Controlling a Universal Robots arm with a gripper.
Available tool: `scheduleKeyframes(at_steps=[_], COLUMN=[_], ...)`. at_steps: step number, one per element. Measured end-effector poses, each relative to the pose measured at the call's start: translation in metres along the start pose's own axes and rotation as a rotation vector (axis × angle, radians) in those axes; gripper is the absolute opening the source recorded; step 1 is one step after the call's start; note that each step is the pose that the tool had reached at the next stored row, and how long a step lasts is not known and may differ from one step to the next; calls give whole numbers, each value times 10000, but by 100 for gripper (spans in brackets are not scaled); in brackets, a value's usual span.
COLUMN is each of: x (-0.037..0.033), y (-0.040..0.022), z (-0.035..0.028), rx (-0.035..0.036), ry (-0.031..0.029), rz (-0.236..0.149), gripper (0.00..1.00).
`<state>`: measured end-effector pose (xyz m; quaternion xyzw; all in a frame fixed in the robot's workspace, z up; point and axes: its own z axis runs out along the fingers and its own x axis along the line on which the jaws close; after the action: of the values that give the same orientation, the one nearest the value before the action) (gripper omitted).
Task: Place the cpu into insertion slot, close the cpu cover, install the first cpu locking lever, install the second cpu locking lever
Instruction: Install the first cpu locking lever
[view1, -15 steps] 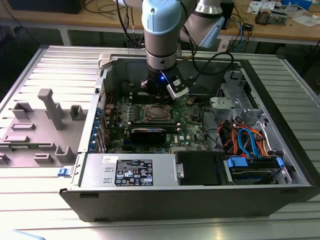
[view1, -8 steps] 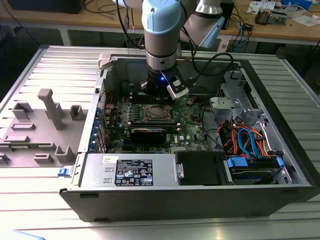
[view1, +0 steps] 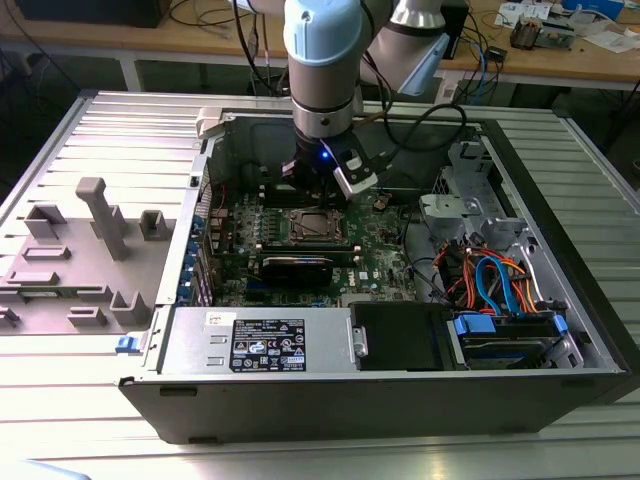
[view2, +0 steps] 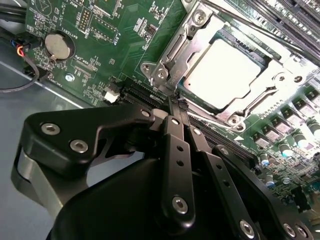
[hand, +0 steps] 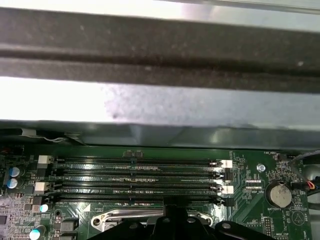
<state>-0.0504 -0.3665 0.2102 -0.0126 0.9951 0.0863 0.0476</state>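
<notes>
In the second wrist view the cpu (view2: 226, 71) lies flat in the insertion slot (view2: 235, 117), its pale silver top showing through the window of the cpu cover (view2: 176, 52), which lies down over it. A thin metal lever (view2: 260, 27) runs along one side of the socket. My gripper (view2: 177, 103) is shut, its black fingers pressed together, and the tips sit at the socket's corner just outside the frame. In the exterior view the gripper (view1: 316, 190) hangs just behind the insertion slot (view1: 312, 226) inside the open computer case.
Long black memory slots (hand: 135, 180) lie beside the socket, with the case's grey wall (hand: 160, 107) close behind them. A coin battery (view2: 58, 45), a black card (view1: 296, 267), the power supply (view1: 260, 340) and cable bundles (view1: 490, 275) crowd the case. A grey fixture (view1: 100, 215) stands on the exterior view's left.
</notes>
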Motion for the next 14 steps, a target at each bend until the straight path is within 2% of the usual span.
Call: scheduleKeyframes(at_steps=[1, 4, 10, 11, 14], x=[-3, -3, -4, -2, 2], y=[5, 9, 59, 56, 44], z=[-30, -33, -22, -1, 65], rx=[-1, 2, -4, 17, 168], ry=[-1, 1, 0, 1, 7], rz=[0, 0, 0, -1, -16], gripper=[11, 11, 11, 11, 11])
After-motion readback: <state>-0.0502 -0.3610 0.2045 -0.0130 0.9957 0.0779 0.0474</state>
